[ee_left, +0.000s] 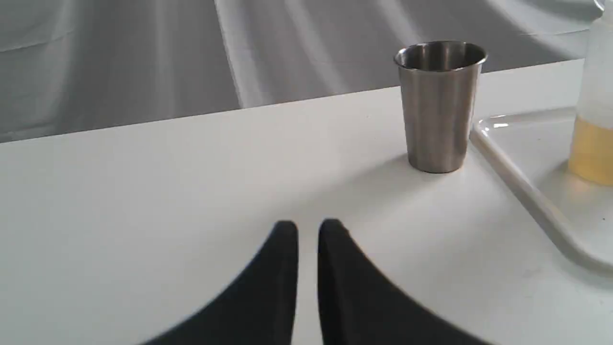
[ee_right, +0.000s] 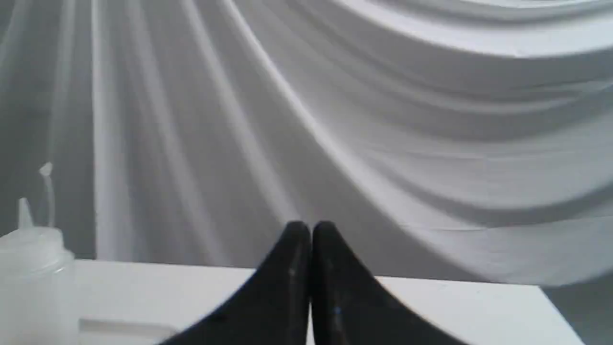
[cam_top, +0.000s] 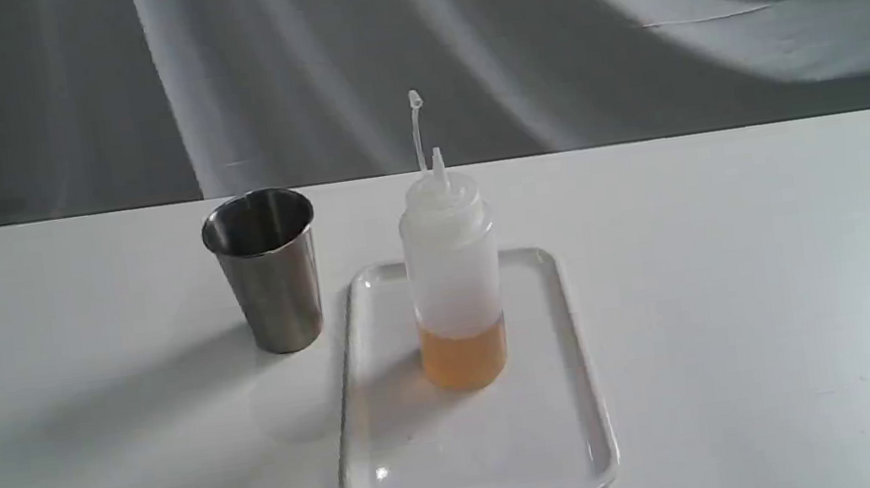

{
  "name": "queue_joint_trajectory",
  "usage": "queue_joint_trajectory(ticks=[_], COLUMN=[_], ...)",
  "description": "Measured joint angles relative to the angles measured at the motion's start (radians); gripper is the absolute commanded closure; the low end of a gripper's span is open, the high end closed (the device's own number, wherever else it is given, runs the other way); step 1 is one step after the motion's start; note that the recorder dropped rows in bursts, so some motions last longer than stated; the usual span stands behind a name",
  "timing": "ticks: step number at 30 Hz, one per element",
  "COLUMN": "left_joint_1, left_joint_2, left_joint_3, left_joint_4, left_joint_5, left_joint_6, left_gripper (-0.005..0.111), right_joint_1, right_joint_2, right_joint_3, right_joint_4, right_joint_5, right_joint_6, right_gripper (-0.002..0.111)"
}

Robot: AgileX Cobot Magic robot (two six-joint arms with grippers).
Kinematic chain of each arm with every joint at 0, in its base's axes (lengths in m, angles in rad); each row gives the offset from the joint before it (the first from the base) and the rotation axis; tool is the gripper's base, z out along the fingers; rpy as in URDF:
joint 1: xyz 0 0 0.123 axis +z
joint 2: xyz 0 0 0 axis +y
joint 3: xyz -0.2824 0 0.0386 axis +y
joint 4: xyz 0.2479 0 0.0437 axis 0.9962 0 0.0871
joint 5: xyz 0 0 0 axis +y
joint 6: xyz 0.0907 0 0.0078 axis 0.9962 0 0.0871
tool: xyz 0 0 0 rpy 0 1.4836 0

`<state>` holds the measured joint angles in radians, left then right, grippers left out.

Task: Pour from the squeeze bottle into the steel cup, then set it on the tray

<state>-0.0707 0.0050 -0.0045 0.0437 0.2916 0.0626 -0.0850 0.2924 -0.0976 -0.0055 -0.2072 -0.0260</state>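
The squeeze bottle (cam_top: 453,275) stands upright on the far half of the white tray (cam_top: 474,460), amber liquid filling its bottom quarter, its cap strip sticking up. The steel cup (cam_top: 267,269) stands upright on the table just left of the tray's far corner. Neither gripper appears in the exterior view. In the left wrist view my left gripper (ee_left: 308,230) is slightly open with nothing in it, well above the table, short of the steel cup (ee_left: 439,105) and the tray (ee_left: 522,191). My right gripper (ee_right: 310,231) is shut and empty, with the squeeze bottle (ee_right: 33,282) off to its side.
The white table (cam_top: 746,277) ends at a far edge in front of a draped grey cloth backdrop (cam_top: 540,25). Nothing else stands on the table.
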Motion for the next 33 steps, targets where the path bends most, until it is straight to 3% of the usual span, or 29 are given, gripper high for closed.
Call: queue_joint_trajectory(ticks=[8, 25, 33], left_joint_1=[0.0, 0.0, 0.0], left_joint_2=[0.0, 0.0, 0.0], left_joint_3=[0.0, 0.0, 0.0], left_joint_4=[0.0, 0.0, 0.0], left_joint_5=[0.0, 0.0, 0.0], left_joint_6=[0.0, 0.0, 0.0], left_gripper=[0.098, 0.098, 0.098], right_joint_1=[-0.116, -0.118, -0.118], right_joint_2=[-0.126, -0.229, -0.285], right_joint_3=[0.091, 0.094, 0.094], right_joint_4=[0.0, 0.0, 0.0], right_joint_5=[0.015, 0.06, 0.241], right_joint_6=[0.0, -0.021, -0.066], right_gripper=[0.108, 0.108, 0.108])
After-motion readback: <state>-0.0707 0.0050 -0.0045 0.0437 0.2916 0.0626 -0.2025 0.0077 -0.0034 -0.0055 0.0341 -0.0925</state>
